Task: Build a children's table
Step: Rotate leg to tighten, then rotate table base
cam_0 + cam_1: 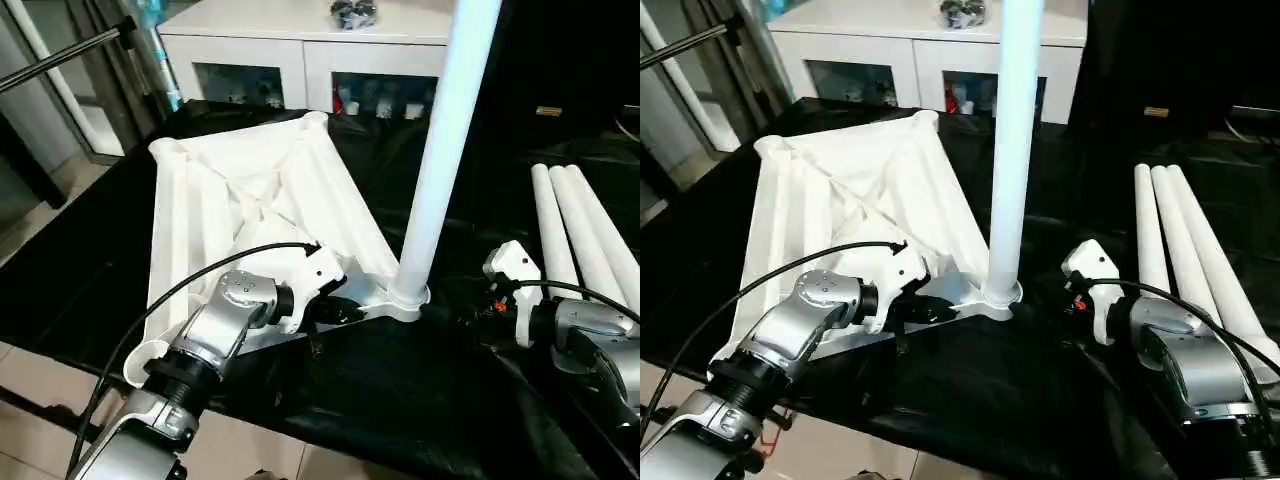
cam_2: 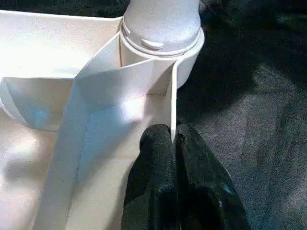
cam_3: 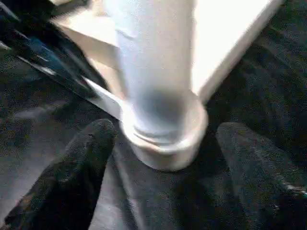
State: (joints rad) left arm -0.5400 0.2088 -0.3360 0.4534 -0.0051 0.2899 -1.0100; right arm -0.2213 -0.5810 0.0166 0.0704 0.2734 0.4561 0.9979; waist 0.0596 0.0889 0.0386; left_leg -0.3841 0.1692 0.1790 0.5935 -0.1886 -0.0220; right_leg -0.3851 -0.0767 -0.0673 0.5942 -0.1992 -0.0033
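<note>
One leg (image 1: 440, 150) upright in tabletop (image 1: 250, 190); three legs (image 1: 580, 235) lying beside.

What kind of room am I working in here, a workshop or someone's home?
Probably an indoor test or demo space, not a real workshop. The work surface is a table draped in black cloth, a white cabinet with glass doors stands behind it, and the floor is pale tile.

White cabinet (image 1: 300, 45) with glass doors behind; tiled floor (image 1: 30, 215) left.
</note>
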